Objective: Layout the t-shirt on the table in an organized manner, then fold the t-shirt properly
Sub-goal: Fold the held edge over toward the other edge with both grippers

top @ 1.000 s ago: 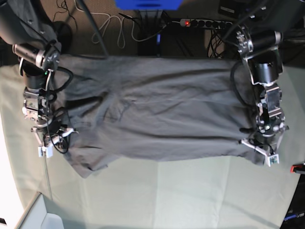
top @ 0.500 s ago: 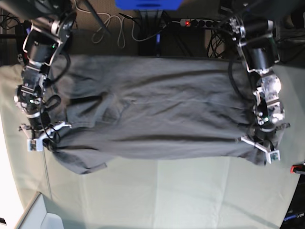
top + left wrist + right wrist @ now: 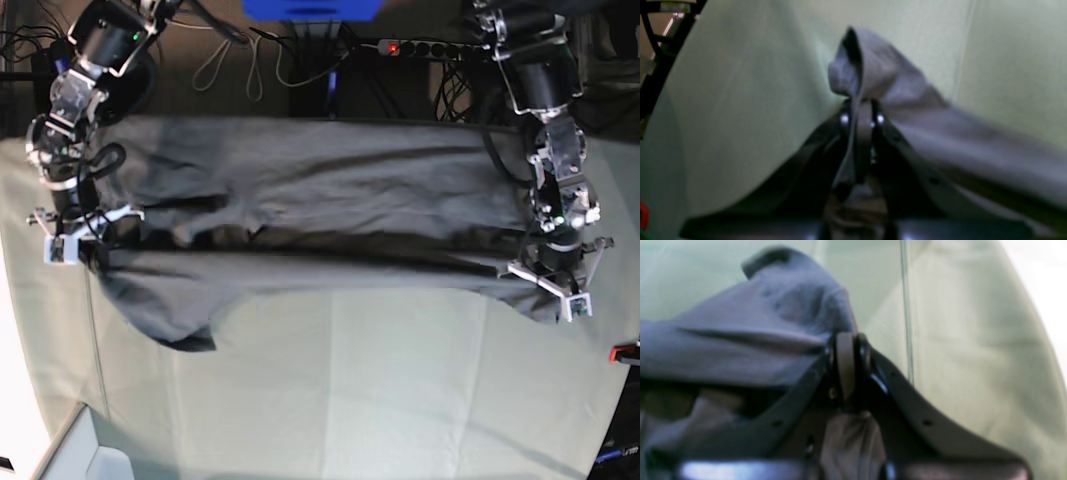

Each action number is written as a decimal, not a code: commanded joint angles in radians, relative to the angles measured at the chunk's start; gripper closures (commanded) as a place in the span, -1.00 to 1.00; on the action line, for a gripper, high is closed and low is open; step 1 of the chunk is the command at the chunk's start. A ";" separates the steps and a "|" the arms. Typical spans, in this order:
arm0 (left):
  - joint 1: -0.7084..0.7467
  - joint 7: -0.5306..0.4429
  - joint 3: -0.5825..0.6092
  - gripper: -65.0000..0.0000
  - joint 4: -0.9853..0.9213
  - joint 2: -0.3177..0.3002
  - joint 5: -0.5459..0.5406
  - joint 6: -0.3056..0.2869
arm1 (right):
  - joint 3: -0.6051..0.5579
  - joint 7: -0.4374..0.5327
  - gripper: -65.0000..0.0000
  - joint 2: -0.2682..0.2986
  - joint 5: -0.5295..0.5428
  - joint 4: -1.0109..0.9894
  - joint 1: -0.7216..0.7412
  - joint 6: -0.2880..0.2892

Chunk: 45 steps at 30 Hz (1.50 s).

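Keeping both claws level matters most here, since I have the t-shirt point(image 3: 370, 215) pinched at two places on its near edge, the cloth between them drawn nearly straight. My left claw point(image 3: 552, 285) has its tips pressed together on fabric at the right side; my right claw point(image 3: 82, 248) nips the left side, with a loose flap hanging below it on the near side. The rest of the shirt spreads over the far half of the table point(image 3: 360, 400), rumpled at far left.

I'd move the two arms at one pace and stop pulling once the edge is straight, as more tension could drag the shirt askew or slip a corner out. Before any fold, I judge the layout wants finishing: lower the edge gently, let that flap fall flat, then release both sides together.
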 commanded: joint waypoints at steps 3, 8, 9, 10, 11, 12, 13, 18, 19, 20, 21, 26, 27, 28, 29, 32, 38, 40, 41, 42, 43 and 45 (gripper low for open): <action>0.016 -0.031 0.000 1.00 0.049 -0.001 0.000 0.005 | 0.001 0.033 1.00 0.011 0.025 0.018 -0.012 0.013; 0.088 -0.033 0.000 1.00 0.087 0.002 0.000 0.005 | -0.004 0.038 1.00 0.020 0.140 0.035 -0.092 0.013; 0.100 -0.036 0.000 1.00 0.089 0.002 0.000 0.005 | -0.002 0.038 1.00 0.024 0.149 0.047 -0.108 0.013; 0.112 -0.037 -0.002 1.00 0.093 0.002 -0.001 0.005 | -0.001 0.038 1.00 0.024 0.157 0.057 -0.123 0.013; 0.126 -0.037 -0.002 1.00 0.099 0.002 -0.010 0.005 | 0.001 0.038 1.00 0.024 0.157 0.063 -0.138 0.013; 0.140 -0.037 -0.002 1.00 0.101 0.002 -0.030 0.005 | 0.001 0.038 1.00 0.023 0.157 0.064 -0.149 0.013; 0.152 -0.037 -0.002 1.00 0.101 -0.004 -0.064 0.005 | 0.001 0.039 1.00 0.021 0.157 0.064 -0.157 0.013; 0.186 -0.037 -0.002 1.00 0.089 -0.028 -0.217 0.005 | 0.002 0.039 1.00 0.018 0.157 0.063 -0.184 0.013; 0.187 -0.037 -0.002 1.00 0.087 -0.030 -0.236 0.005 | -0.002 0.038 1.00 0.018 0.157 0.061 -0.190 0.013; 0.187 -0.036 0.000 1.00 0.087 -0.030 -0.244 0.005 | -0.004 0.038 1.00 0.018 0.157 0.058 -0.195 0.013; 0.187 -0.034 0.000 1.00 0.083 -0.030 -0.250 0.005 | -0.004 0.038 1.00 0.018 0.157 0.057 -0.200 0.013; 0.187 -0.030 0.000 0.99 0.041 -0.035 -0.254 0.005 | -0.005 0.032 1.00 0.018 0.155 0.057 -0.203 0.013; 0.186 -0.030 0.000 0.98 0.037 -0.036 -0.254 0.005 | -0.005 0.030 1.00 0.018 0.154 0.057 -0.203 0.013; 0.186 -0.030 0.000 0.95 0.033 -0.036 -0.254 0.005 | -0.007 0.030 1.00 0.018 0.154 0.057 -0.204 0.013; 0.187 -0.030 0.000 0.88 0.033 -0.036 -0.254 0.005 | -0.007 0.030 0.93 0.018 0.154 0.057 -0.206 0.013; 0.189 -0.030 0.000 0.53 0.033 -0.033 -0.254 0.007 | -0.013 0.030 0.64 0.023 0.152 0.060 -0.221 0.013; 0.212 -0.030 0.000 -0.20 0.078 -0.028 -0.256 0.010 | -0.037 0.039 0.08 0.032 0.157 0.075 -0.247 0.013; 0.226 -0.030 -0.002 -0.28 0.118 -0.028 -0.256 0.010 | -0.037 0.039 0.06 0.029 0.158 0.104 -0.253 0.013; 0.227 -0.030 -0.003 -0.29 0.133 -0.028 -0.256 0.010 | -0.037 0.038 0.06 0.027 0.171 0.120 -0.253 0.013; 0.227 -0.030 -0.012 -0.29 0.144 -0.028 -0.256 0.010 | -0.037 0.038 0.06 0.027 0.186 0.132 -0.255 0.013; 0.227 -0.030 -0.029 -0.29 0.153 -0.027 -0.256 0.008 | -0.037 0.035 0.06 0.027 0.206 0.144 -0.262 0.013; 0.221 -0.030 -0.066 -0.29 0.162 -0.025 -0.256 0.007 | -0.042 0.032 0.06 0.027 0.252 0.186 -0.279 0.013</action>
